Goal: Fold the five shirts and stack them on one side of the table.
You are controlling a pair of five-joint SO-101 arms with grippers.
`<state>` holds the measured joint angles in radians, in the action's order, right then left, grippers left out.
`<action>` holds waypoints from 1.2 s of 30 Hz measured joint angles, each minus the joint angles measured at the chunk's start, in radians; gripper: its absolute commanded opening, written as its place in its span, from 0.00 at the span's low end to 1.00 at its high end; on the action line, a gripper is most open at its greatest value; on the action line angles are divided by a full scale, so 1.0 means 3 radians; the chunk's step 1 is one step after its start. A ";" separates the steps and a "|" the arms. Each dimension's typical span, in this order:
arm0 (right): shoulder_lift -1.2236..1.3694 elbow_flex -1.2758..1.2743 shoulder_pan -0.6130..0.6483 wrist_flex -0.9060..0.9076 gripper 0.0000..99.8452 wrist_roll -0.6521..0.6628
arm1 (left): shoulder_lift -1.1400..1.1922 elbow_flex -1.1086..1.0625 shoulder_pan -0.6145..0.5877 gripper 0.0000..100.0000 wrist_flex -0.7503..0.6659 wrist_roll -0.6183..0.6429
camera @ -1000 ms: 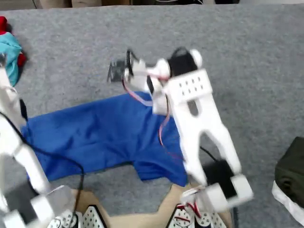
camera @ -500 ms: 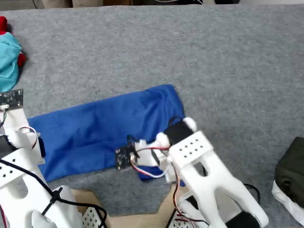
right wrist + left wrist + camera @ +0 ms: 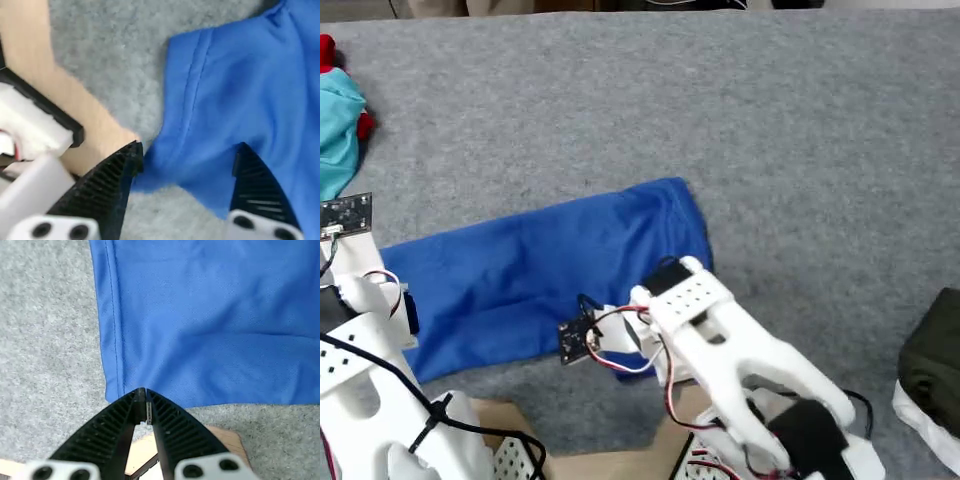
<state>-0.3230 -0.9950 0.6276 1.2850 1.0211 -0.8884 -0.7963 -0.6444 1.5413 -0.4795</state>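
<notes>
On the grey tabletop (image 3: 800, 130), the blue shirt (image 3: 540, 270) lies as a long band toward the near left. A second ago it spread wider, with a sleeve trailing toward the near edge and the right arm (image 3: 720, 340) stretched out over its far side. That arm has since drawn back and now sits over the shirt's near right corner. The right gripper (image 3: 189, 150) stands wide open above a rumpled blue flap beside the tan board (image 3: 580, 460). The left gripper (image 3: 142, 392) is closed, with its tips together at the hem of the shirt's near left corner. In the last half second the shirt has kept its place. A teal garment (image 3: 335, 130) waits at the far left and a dark green one (image 3: 932, 360) at the right edge.
</notes>
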 measured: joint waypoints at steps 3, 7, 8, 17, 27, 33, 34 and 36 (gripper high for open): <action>0.0184 0.0036 0.0010 -0.0123 0.30 0.0000 | 0.0000 0.0000 0.0000 0.02 0.0000 0.0000; 0.0302 0.0041 0.0010 -0.0251 0.21 0.0000 | 0.0000 0.0000 0.0000 0.02 0.0000 0.0000; 0.0307 0.0046 0.0005 -0.0266 0.19 0.0000 | 0.0000 0.0000 0.0000 0.02 0.0000 0.0000; 0.0399 0.0148 -0.0276 -0.0517 0.01 0.0000 | 0.0000 0.0000 0.0000 0.02 0.0000 0.0000; 0.0593 0.0783 -0.0660 -0.0107 0.00 0.0000 | 0.0000 0.0000 0.0000 0.02 0.0000 0.0000; 0.0614 0.1529 -0.0665 0.0276 0.00 0.0041 | 0.0000 0.0036 0.0000 0.02 0.0010 0.0000; 0.0655 0.1626 -0.0644 0.0343 0.00 0.0066 | 0.0000 0.0036 0.0000 0.02 0.0010 0.0000; 0.0752 0.1800 -0.0588 0.0465 0.00 0.0082 | 0.0000 0.0036 0.0000 0.02 0.0020 0.0000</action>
<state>-0.0974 -0.4549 0.4511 1.4246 1.0457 -0.8884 -0.7856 -0.6444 1.5474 -0.4795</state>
